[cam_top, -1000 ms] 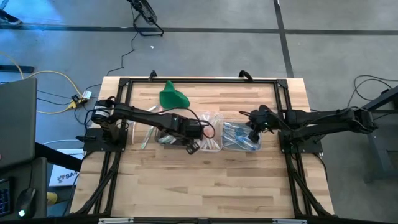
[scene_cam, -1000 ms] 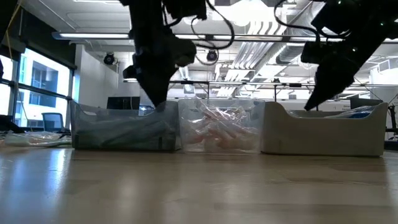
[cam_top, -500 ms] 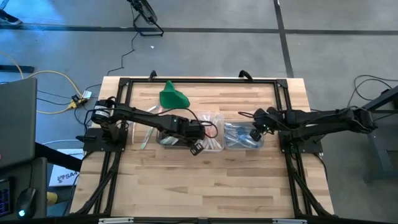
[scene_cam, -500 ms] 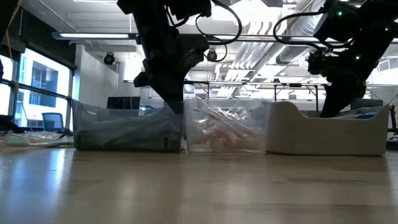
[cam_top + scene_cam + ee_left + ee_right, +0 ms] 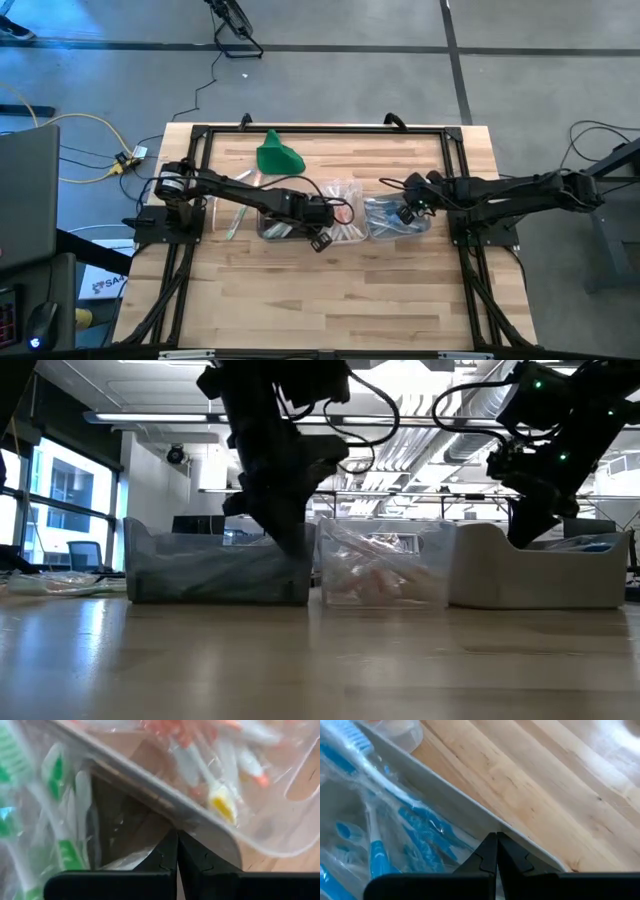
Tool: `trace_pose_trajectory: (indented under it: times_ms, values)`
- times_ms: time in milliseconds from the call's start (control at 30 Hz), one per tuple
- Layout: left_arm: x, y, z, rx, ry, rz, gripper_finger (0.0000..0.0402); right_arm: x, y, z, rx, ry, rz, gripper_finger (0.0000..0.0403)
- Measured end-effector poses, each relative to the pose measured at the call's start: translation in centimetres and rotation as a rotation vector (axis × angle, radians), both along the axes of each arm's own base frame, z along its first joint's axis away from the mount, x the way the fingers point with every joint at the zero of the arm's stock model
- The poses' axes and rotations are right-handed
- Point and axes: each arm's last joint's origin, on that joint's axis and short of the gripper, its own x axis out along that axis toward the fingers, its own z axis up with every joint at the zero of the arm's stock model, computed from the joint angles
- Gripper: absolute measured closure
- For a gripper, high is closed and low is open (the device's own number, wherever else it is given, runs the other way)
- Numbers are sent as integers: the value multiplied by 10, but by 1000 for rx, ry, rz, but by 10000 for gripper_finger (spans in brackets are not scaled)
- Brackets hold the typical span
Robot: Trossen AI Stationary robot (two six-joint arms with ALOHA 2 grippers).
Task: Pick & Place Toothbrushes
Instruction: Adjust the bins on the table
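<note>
table point(image 5: 330, 290) under both my arms, three clear tubs in a row across the middle of it. left tub point(image 5: 215, 565) has the green toothbrushes point(image 5: 60, 855), middle tub point(image 5: 385, 565) the orange-pink ones point(image 5: 200, 740), right tub point(image 5: 545, 570) the blue ones point(image 5: 380, 845).

my left gripper point(image 5: 176, 855) is fully closed, holding nothing. it's down between the left and middle tubs: green brushes to one side of the tips, the middle tub's rim just ahead and above them. looks like i'm touching or nudging a tub wall there, can't tell which one.

my right gripper point(image 5: 496, 852) is pinched closed too, empty, tips right at the rim of the right tub, blue brushes just inside it, bare wood on the other side.

green cloth lump point(image 5: 277, 155) sits well behind my left arm, apart from the tubs.

progress, my read: sorting looks basically done. brushes are split by colour into the three tubs but i see a loose green one or two on the open wood just left of the left tub. what's left is probably putting away what's loose, squaring up the tubs and pulling both arms back.

text/labels: none readable on tubs, wrappers or brushes.
</note>
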Motion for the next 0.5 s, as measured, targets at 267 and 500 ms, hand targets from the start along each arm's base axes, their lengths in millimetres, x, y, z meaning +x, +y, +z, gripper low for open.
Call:
trace_pose_trajectory:
  times_ms: [267,500]
  values:
    - [-6,0,5,-4,29,-10,401,-1,1,2,16,-4,14,401]
    - [-14,2,22,46,5,-9,401,1,3,25,30,-98,109,401]
